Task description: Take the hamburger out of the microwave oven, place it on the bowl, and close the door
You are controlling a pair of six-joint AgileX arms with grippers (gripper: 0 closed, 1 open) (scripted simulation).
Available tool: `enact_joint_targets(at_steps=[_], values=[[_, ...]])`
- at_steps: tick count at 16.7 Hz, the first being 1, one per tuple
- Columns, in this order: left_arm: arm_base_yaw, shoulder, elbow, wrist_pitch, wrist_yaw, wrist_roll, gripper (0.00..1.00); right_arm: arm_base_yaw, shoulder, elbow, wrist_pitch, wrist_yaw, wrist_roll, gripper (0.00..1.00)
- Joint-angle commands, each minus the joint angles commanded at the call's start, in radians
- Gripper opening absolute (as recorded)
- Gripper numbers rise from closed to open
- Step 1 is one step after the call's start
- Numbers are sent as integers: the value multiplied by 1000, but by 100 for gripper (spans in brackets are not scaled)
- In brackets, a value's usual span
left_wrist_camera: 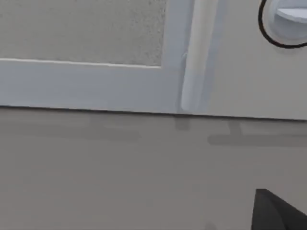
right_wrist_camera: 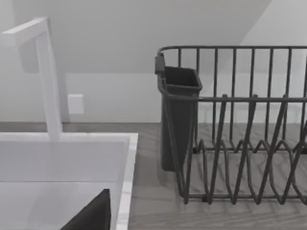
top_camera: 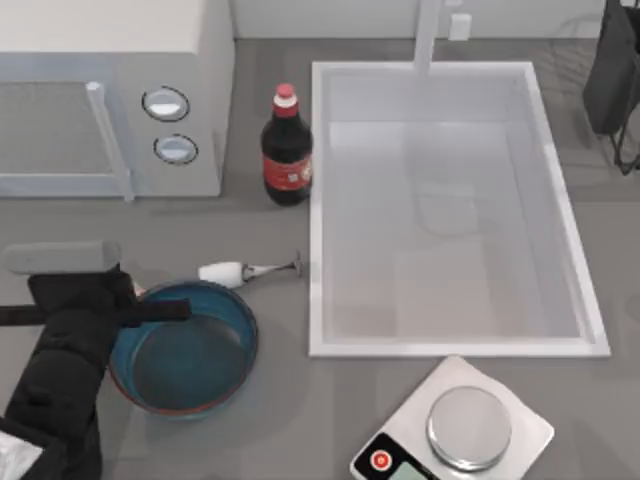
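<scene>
Bowl (top_camera: 190, 362) rim partly under left arm (top_camera: 60, 370)

Left arm (top_camera: 60, 370) is matte black, blocky.

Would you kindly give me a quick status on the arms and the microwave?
Left arm over the bowl, facing the microwave. Door shut, burger unseen. Right arm parked far right. Whisk lying beside the bowl.

Left arm (top_camera: 60, 350) extends at the table's front-left corner.
</scene>
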Motion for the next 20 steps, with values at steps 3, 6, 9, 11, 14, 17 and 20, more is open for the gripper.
enact_joint_targets(at_steps=[3,6,9,11,14,17,20], values=[[-31,-15,162,-79,37,-30,0,0,0,0,0,0,0,100],[-54,-43,261,-130,60,-54,0,0,0,0,0,0,0,100],[-58,-50,275,-138,64,-58,0,0,0,0,0,0,0,100],[-50,42,214,-190,40,-128,0,0,0,0,0,0,0,100],[-51,74,205,-162,40,-129,0,0,0,0,0,0,0,100],[-52,171,189,-54,39,-128,0,0,0,0,0,0,0,100],[-53,309,168,112,37,-127,0,0,0,0,0,0,0,100]])
